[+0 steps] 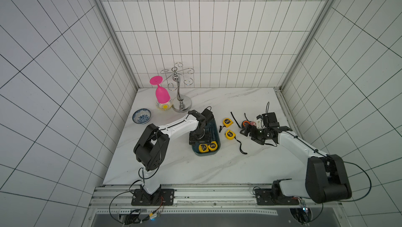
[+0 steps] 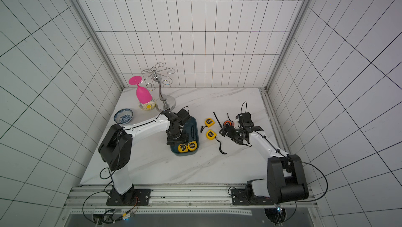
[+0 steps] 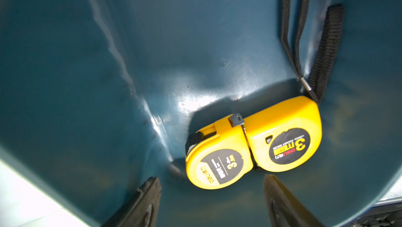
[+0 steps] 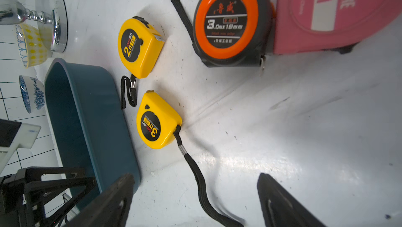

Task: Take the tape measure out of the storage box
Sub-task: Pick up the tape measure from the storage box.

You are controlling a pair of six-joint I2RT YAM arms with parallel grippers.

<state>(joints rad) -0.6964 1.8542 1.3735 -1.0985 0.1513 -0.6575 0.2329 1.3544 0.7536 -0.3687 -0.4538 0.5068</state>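
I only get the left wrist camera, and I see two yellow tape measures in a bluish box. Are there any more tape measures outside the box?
Observer: Yes, a 2 m yellow tape measure and a 3 m yellow tape measure lie on the table just right of the storage box.
Operator: Any other colours?
Observer: An orange-and-black tape measure lies beside a pink tape measure, farther right.
Operator: What's the other arm doing?
Observer: The right end effector is open over the table, holding nothing.
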